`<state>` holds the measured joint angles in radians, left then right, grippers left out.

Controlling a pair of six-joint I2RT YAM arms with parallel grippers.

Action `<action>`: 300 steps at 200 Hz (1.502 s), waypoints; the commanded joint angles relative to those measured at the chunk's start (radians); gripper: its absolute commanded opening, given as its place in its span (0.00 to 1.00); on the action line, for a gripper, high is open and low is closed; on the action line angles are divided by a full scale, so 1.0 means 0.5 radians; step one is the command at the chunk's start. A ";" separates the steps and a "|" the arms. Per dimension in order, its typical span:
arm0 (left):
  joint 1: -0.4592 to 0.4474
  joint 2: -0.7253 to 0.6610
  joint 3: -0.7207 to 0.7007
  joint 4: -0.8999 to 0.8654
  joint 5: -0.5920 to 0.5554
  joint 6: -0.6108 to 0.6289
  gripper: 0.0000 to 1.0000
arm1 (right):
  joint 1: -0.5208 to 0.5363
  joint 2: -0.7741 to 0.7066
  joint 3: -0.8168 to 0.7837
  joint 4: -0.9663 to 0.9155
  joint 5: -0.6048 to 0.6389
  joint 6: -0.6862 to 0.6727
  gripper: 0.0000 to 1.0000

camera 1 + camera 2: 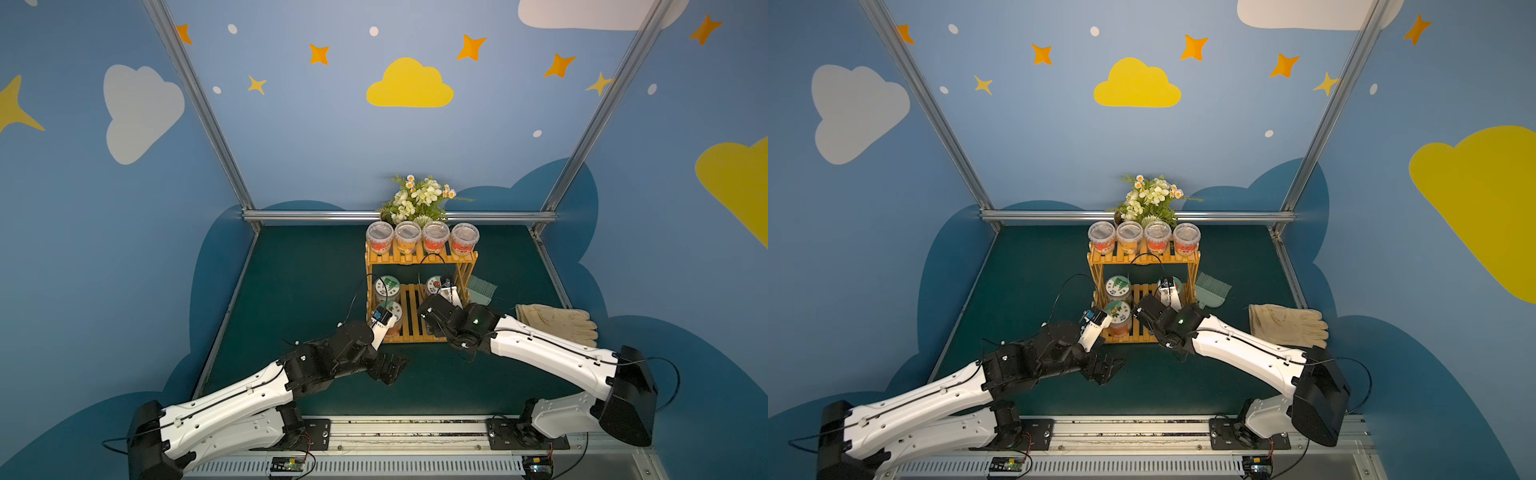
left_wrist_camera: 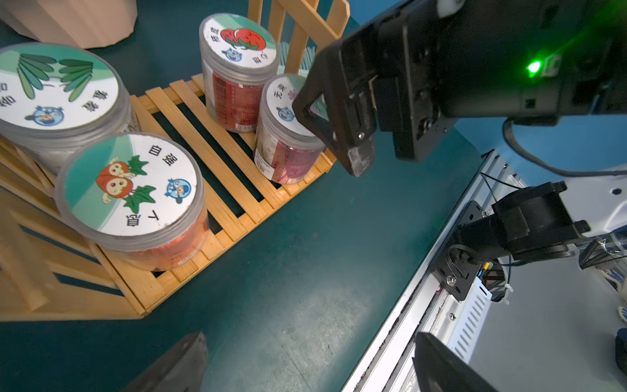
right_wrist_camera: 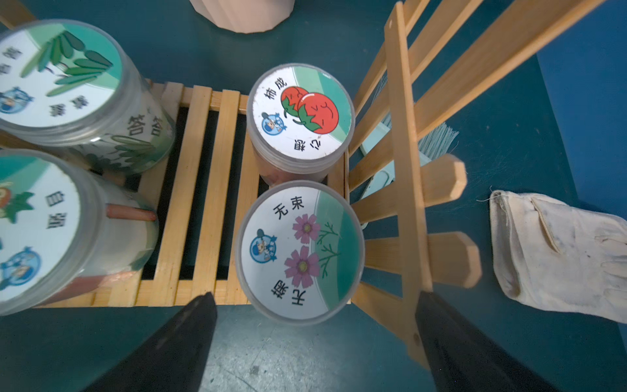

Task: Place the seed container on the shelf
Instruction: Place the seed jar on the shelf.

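Our right gripper's (image 3: pixel 315 292) jaws stand wide apart and hold nothing; just beyond their tips stands the seed container (image 3: pixel 300 251), a clear round plastic jar with a white-and-green lid printed with pink flowers. It sits upright at the front right corner of the lower tier of the shelf (image 3: pixel 196 190), a two-tier rack of orange-yellow wooden slats. We judge the placing done and the release made; the next move calls for a clean retreat of the right arm, away from the jar without nudging its lid. The rack's ladder-like side rail (image 3: pixel 403 169) runs close by one finger and could catch it. A similar tomato-lidded jar (image 3: pixel 300 112) stands just behind the container, and two larger jars (image 3: pixel 57 74) fill the tier's other side. Our left gripper (image 2: pixel 308 336) hangs over the dark green table (image 1: pixel 311 291) in front of the rack, jaws likewise released and empty. Four clear tubs (image 1: pixel 422 237) line the upper tier; a cream cloth glove (image 3: pixel 556 251) lies well clear on the table.
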<state>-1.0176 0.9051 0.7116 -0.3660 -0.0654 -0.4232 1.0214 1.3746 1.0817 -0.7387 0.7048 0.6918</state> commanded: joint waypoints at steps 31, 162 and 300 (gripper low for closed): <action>-0.005 -0.110 -0.022 -0.010 -0.103 -0.017 1.00 | 0.010 0.018 0.039 -0.041 -0.143 0.033 0.97; -0.003 -0.115 -0.052 -0.034 -0.094 -0.034 1.00 | -0.105 0.265 0.024 -0.069 -0.235 0.204 0.98; -0.003 -0.083 -0.034 -0.042 -0.078 -0.012 1.00 | -0.171 0.298 -0.035 0.215 -0.311 0.018 0.83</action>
<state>-1.0176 0.8665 0.6964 -0.3748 -0.1055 -0.4374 0.9436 1.5101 1.0805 -0.6811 0.5667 0.7273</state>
